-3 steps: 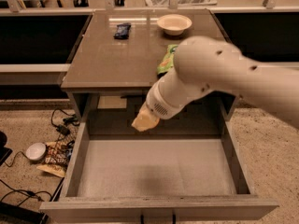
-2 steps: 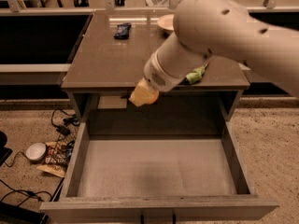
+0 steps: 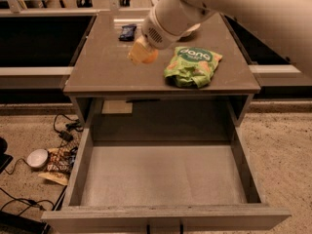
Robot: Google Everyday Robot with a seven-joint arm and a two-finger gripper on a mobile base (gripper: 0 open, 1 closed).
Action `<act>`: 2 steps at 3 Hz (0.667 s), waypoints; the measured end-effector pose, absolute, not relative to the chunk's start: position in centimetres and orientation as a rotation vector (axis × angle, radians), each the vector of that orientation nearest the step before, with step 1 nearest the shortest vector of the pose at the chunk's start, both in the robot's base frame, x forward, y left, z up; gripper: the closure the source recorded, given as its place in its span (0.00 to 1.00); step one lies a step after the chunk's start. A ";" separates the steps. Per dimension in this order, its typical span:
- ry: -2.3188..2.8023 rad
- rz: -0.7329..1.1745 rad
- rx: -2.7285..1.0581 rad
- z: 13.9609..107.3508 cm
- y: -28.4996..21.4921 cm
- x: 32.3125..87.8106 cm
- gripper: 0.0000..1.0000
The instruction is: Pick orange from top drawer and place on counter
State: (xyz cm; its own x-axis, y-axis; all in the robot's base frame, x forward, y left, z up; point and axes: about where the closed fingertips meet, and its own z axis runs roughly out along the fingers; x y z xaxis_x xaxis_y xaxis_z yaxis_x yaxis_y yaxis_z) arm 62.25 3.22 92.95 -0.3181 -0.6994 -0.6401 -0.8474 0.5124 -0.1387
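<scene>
The orange [image 3: 150,57] is held in my gripper [image 3: 141,52], well above the counter [image 3: 100,69] near its middle, left of the green bag. The gripper's tan fingers are shut on the orange and cover most of it. My white arm reaches in from the upper right. The top drawer [image 3: 161,177] is pulled wide open below the counter, and its speckled grey floor is bare.
A green snack bag [image 3: 192,66] lies on the counter's right half. A dark blue packet [image 3: 127,31] lies at the back left. A white bowl [image 3: 193,31] is mostly hidden behind my arm. Cables [image 3: 66,130], a white round object [image 3: 37,158] and a wrapper lie on the floor at left.
My gripper has risen out of the drawer opening and moved back over the counter, carrying the orange with it. The drawer stays open.
</scene>
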 end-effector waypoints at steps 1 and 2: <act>2.025 0.298 -1.226 93.2 3.6 66.2 1.00; 1.939 0.293 -1.210 92.1 2.9 68.9 1.00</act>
